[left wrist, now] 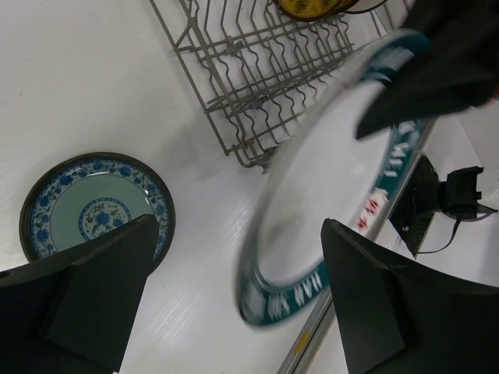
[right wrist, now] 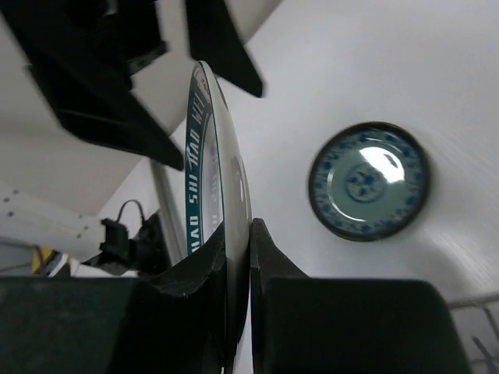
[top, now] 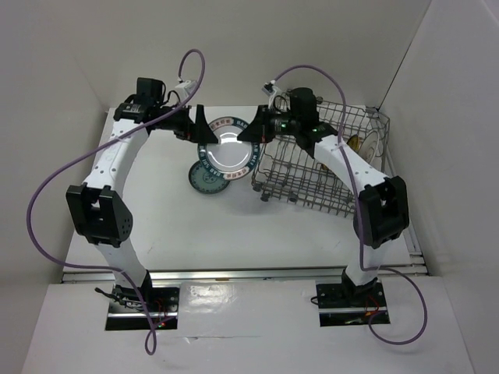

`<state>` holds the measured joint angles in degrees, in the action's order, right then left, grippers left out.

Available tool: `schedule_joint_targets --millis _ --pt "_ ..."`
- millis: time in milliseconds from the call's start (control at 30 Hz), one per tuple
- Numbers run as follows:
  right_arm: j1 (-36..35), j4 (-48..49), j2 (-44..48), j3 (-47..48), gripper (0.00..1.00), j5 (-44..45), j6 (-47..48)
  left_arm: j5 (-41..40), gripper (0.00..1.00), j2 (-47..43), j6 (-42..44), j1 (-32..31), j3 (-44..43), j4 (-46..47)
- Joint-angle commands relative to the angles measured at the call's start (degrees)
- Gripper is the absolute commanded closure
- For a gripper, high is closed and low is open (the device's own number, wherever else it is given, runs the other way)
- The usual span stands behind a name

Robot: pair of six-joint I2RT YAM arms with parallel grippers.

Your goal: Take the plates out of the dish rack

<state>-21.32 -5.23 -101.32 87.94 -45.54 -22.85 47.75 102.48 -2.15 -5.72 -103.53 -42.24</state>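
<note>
My right gripper (top: 256, 131) is shut on the rim of the white plate with the dark teal rim (top: 228, 148) and holds it tilted above the table, left of the dish rack (top: 320, 167). In the right wrist view the jaws (right wrist: 238, 230) pinch the plate's edge (right wrist: 222, 156). My left gripper (top: 192, 131) is open at the plate's far left edge; in the left wrist view the plate's lower rim (left wrist: 327, 179) lies between its spread fingers (left wrist: 242, 312) without touching them. A teal patterned plate (top: 207, 178) lies flat on the table. An amber-yellow plate (top: 357, 142) and a white plate (top: 376, 144) stand in the rack.
The grey wire rack fills the back right of the table, close to the right wall. The teal patterned plate also shows in the left wrist view (left wrist: 93, 202) and in the right wrist view (right wrist: 368, 181). White walls enclose the table at the back and sides.
</note>
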Motion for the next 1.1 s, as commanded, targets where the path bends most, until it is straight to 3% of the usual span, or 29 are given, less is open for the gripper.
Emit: schedule_joint_targets --millis 0,100,167,200,267,300,367,433,533,567,733,900,1067 --pt "-1.5 12.6 0.3 1.2 1.0 -7.9 -4.0 -2.3 0.0 1.0 -0.3 -0.1 0.0 -0.3" --pt "-2.7 14.8 -1.1 1.2 1.0 -9.3 -4.7 -1.4 0.01 0.4 1.0 -0.1 1.5 -0.3" --pt "-3.2 16.6 -1.7 0.0 1.0 -10.0 -6.4 1.5 0.13 -0.2 1.5 -0.1 2.2 -0.3" --pt "-3.2 17.2 -2.3 -0.1 1.0 -10.6 -7.2 3.6 0.38 -0.2 2.4 -0.1 2.2 -2.2" --pt "-3.2 17.2 -2.9 -0.1 1.0 -10.6 -7.2 5.3 0.68 0.7 3.9 -0.1 1.2 -4.9" --pt "-3.2 16.3 -3.5 0.6 1.0 -10.6 -7.2 5.9 0.97 0.7 4.4 -0.1 0.7 -6.2" --pt "-3.2 14.6 -4.1 1.5 1.0 -9.9 -6.1 7.0 1.0 1.4 5.1 -0.1 0.1 -8.8" --pt "-3.2 10.3 -4.1 3.5 0.57 -8.5 -3.9 7.6 1.0 1.4 5.1 1.1 0.8 -9.4" --pt "-2.7 2.0 -4.1 6.8 0.25 -4.7 0.1 6.3 1.0 -0.1 4.4 4.1 2.5 -9.4" --pt "-1.9 0.1 -4.1 7.3 0.19 -2.9 0.9 5.4 1.0 -0.6 3.7 5.2 3.2 -9.4" --pt "5.5 -8.8 1.0 7.9 0.14 8.3 1.4 4.9 1.0 -3.9 1.2 15.5 10.5 -5.9" --pt "10.9 -21.0 3.8 9.2 0.13 26.2 3.1 -2.5 1.0 -5.2 -4.3 25.6 19.7 2.5" --pt "15.6 -26.5 6.5 7.5 0.12 30.4 4.3 -1.2 1.0 -2.8 -7.1 34.2 27.8 9.9"
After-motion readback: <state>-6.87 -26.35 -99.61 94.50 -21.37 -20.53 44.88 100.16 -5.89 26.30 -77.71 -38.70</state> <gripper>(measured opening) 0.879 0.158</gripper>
